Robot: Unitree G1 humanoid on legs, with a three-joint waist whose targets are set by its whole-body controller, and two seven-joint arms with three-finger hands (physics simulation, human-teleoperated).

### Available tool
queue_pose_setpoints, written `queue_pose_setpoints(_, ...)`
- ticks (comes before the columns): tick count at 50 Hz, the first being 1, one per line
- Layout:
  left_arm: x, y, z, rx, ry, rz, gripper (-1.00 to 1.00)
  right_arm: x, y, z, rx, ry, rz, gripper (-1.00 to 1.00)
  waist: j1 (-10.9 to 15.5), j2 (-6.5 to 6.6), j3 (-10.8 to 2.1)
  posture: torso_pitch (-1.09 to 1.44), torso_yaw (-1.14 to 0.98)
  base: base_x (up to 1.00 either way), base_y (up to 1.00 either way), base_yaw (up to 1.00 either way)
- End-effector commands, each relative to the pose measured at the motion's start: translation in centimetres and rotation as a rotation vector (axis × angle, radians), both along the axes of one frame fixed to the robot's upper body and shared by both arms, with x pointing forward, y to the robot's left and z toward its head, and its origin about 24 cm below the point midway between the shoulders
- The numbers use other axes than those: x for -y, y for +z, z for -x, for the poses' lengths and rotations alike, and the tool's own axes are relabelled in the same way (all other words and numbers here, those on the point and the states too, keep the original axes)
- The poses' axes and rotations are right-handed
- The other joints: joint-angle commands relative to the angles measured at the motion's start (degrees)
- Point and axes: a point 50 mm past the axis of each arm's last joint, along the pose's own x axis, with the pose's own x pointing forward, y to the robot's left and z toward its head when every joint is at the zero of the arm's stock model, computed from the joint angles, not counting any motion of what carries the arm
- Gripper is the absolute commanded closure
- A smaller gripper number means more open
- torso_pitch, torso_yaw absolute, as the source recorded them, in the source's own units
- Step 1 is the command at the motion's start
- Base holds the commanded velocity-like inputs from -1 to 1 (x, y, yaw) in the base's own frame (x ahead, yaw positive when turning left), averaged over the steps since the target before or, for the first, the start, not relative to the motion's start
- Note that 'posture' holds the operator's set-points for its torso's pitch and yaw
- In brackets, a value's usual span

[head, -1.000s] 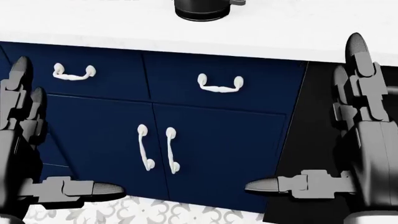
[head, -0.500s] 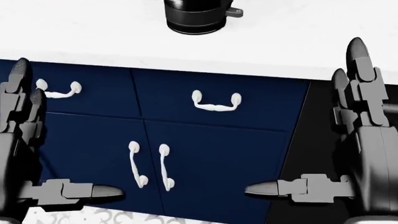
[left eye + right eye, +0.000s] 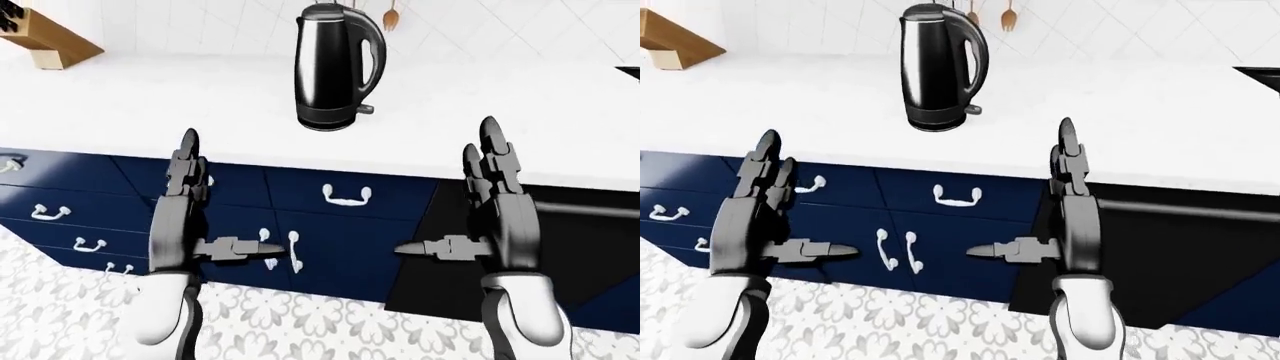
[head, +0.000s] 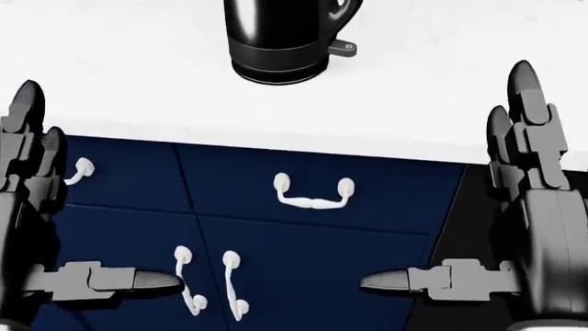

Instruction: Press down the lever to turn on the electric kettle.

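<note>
A black electric kettle (image 3: 335, 67) stands upright on the white counter (image 3: 150, 105), its handle to the right in the left-eye view. Its small grey lever (image 4: 345, 47) sticks out at the foot of the handle, just above the base. My left hand (image 3: 215, 206) and right hand (image 3: 445, 187) are both open and empty, fingers pointing up and thumbs turned inward. They hang in front of the navy cabinet, fingertips reaching above the counter edge in the picture. The kettle lies between the two hands and well above them in the picture. Neither hand touches anything.
Navy drawers and doors with white handles (image 4: 312, 193) run under the counter. A black appliance front (image 3: 580, 247) is at the right. A wooden knife block (image 3: 50, 41) stands top left, and wooden utensils (image 3: 390, 15) hang on the tiled wall. The floor (image 3: 300, 330) is patterned tile.
The whole head view has shifted: the camera has moved, so the counter and kettle sit lower and show more, and the cabinet handles drift down and left. The hands keep their pose.
</note>
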Motion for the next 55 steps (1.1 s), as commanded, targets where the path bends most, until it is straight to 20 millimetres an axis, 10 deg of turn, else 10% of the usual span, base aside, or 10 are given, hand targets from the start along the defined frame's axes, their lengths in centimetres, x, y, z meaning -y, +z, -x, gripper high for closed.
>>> queue_pose_setpoints(1, -0.1, 0.9, 0.2, 0.056, 0.007, -0.011, -1.00, -0.3, 1.1, 0.3, 0.069, 0.016, 0.005, -1.00, 0.07, 0.52, -0.67, 0.00, 0.00, 0.23, 0.00, 0.00)
queue_pose_setpoints(8, -0.1, 0.9, 0.2, 0.055, 0.004, -0.007, -1.00, -0.3, 1.1, 0.4, 0.069, 0.016, 0.004, -1.00, 1.23, 1.06, -1.10, 0.00, 0.00, 0.24, 0.00, 0.00)
queue_pose_setpoints(16, -0.2, 0.7, 0.3, 0.056, 0.004, -0.006, -1.00, -0.4, 1.0, 0.4, 0.069, 0.018, 0.005, -1.00, 1.62, -6.94, -2.23, 0.00, 0.00, 0.24, 0.00, 0.00)
queue_pose_setpoints(17, -0.2, 0.8, 0.3, 0.056, 0.005, -0.007, -1.00, -0.4, 1.0, 0.4, 0.068, 0.018, 0.006, -1.00, 0.98, -3.90, -1.18, 0.00, 0.00, 0.23, 0.00, 0.00)
queue_pose_setpoints(25, -0.2, 0.8, 0.3, 0.057, 0.006, -0.006, -1.00, -0.4, 1.1, 0.4, 0.071, 0.016, 0.006, -1.00, 0.22, -1.82, -0.29, 0.00, 0.00, 0.22, 0.00, 0.00)
queue_pose_setpoints(29, -0.2, 0.6, 0.3, 0.057, 0.007, -0.004, -1.00, -0.4, 1.1, 0.4, 0.072, 0.016, 0.005, -1.00, 0.12, 4.19, -2.03, 0.00, 0.00, 0.23, 0.00, 0.00)
queue_pose_setpoints(30, -0.3, 0.9, 0.3, 0.058, 0.008, -0.003, -1.00, -0.4, 1.1, 0.4, 0.072, 0.016, 0.005, -1.00, 0.82, 1.30, -1.07, 0.00, 0.00, 0.22, 0.00, 0.00)
queue_pose_setpoints(42, -0.4, 0.6, 0.4, 0.061, 0.011, 0.000, -1.00, -0.4, 1.1, 0.4, 0.074, 0.016, 0.001, -1.00, 1.80, -6.12, -1.92, 0.00, 0.00, 0.23, 0.00, 0.00)
queue_pose_setpoints(51, -0.6, 1.1, 0.7, 0.075, 0.019, 0.003, -1.00, -0.4, 1.1, 0.5, 0.074, 0.015, 0.000, -1.00, 0.30, -1.98, -0.33, 0.00, 0.00, 0.22, 0.00, 0.00)
queue_pose_setpoints(55, -0.6, 1.4, 0.8, 0.079, 0.021, 0.003, -1.00, -0.3, 1.1, 0.5, 0.076, 0.013, -0.002, -1.00, 0.04, 3.36, -1.66, 0.00, 0.00, 0.22, 0.00, 0.00)
